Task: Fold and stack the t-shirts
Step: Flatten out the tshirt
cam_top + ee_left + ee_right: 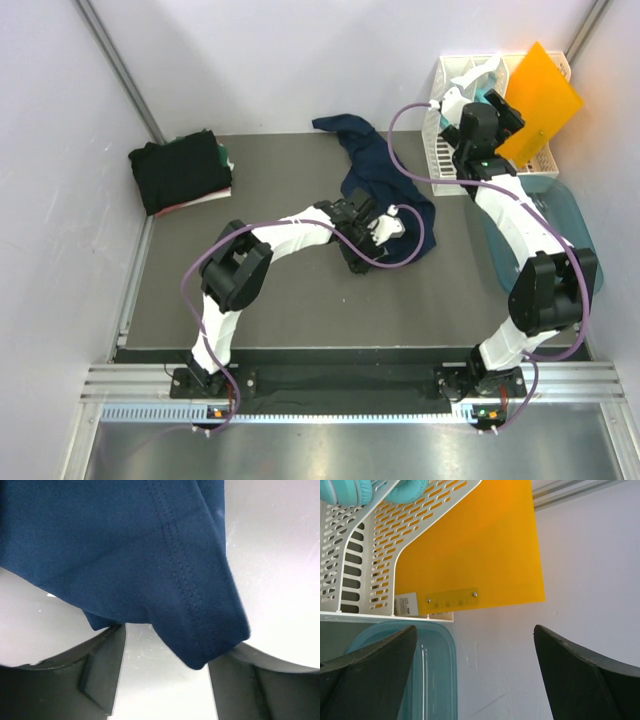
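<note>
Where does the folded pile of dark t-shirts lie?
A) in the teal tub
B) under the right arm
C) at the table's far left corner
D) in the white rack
C: the top view shows the folded pile on the table's far left corner.

Plain navy blue on the loose t-shirt [378, 170], no print; matching navy double stitching along its hem [185, 580]. Black on the folded stack of t-shirts [178, 170], slivers of dark green and pale pinkish white at its edges. Dark grey on the mat [280, 290]. White, slotted in rows, on the rack [365, 545]; teal shapes [350, 490] inside it. Bright orange on the flat sheet [485, 545]. Translucent teal on the tub [437, 670]. White with black joints on both arms [290, 235], purple on their cables [400, 120]. Matte black on the fingers [100, 680] of the left gripper [167, 675] and of the right gripper [475, 670].
</note>
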Controlling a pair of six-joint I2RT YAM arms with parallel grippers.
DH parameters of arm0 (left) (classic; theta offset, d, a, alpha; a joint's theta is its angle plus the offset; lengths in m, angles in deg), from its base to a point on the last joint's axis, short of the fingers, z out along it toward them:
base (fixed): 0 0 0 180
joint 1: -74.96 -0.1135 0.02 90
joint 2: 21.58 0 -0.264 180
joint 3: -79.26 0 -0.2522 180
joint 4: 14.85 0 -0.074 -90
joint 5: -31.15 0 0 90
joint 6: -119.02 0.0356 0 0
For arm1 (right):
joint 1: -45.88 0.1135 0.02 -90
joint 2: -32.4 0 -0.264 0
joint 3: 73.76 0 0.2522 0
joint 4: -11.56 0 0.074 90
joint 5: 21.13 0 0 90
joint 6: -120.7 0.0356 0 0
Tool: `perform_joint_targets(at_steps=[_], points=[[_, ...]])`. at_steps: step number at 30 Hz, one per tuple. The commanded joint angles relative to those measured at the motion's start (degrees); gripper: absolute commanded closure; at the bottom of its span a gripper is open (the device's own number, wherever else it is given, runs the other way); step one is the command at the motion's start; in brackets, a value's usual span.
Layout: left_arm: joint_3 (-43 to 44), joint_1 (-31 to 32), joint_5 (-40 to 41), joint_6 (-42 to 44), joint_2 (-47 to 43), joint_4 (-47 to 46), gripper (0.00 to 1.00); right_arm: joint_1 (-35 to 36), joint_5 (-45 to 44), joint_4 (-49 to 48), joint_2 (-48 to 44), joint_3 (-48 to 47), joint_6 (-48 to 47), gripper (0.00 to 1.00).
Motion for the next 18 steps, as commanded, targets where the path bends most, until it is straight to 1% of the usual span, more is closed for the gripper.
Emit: perform_joint_targets(at_steps=[1, 2, 3, 5, 6, 7, 11, 14, 15, 17, 18], points=[[1.41, 0.95, 0.91, -1.61, 0.9, -2.21, 0.4, -0.64, -0.38, -1.93, -1.21, -2.88, 0.65, 0.0], [1.41, 1.04, 1.0, -1.79, 1.08, -2.47, 0.49, -0.55, -0.47, -1.84, -1.21, -3.23, 0.65, 0.0], [1.49, 1.13, 1.17, -1.96, 1.6, -2.47, 0.67, -0.55, -0.47, -1.84, -1.04, -3.24, 0.74, 0.0], [1.58, 1.13, 2.58, -2.58, 2.22, -2.47, 0.81, -0.64, -0.47, -1.84, -1.21, -3.41, 0.83, 0.0], [1.41, 1.13, 3.37, -2.75, 2.4, -2.73, 1.0, -0.64, -0.47, -1.75, -1.3, -3.5, 1.09, 0.0], [1.15, 1.13, 4.24, -2.93, 2.22, -3.08, 1.0, -0.64, -0.29, -1.4, -1.39, -3.59, 1.18, 0.0], [1.58, 0.78, 12.93, -2.5, 0.47, -1.6, 1.0, -0.64, 1.11, 0.53, -1.74, -4.29, 1.62, 0.0], [2.1, -2.29, 16.02, -2.23, -4.44, -0.98, 1.0, -0.64, 3.39, 2.73, -2.44, -3.24, 1.97, 0.0], [2.89, -4.99, 16.03, -2.14, -6.81, -0.2, 1.0, -0.64, 3.75, 2.99, -2.62, -2.89, 1.97, 0.0], [6.39, -7.82, 19.1, -0.92, -8.58, 3.22, 1.0, -0.64, 4.63, 3.87, -2.71, -2.19, 2.15, 0.0], [7.63, -10.79, 20.5, -0.21, -9.98, 4.55, 1.0, -0.55, 5.07, 4.22, -2.71, -2.1, 2.41, 0.0]])
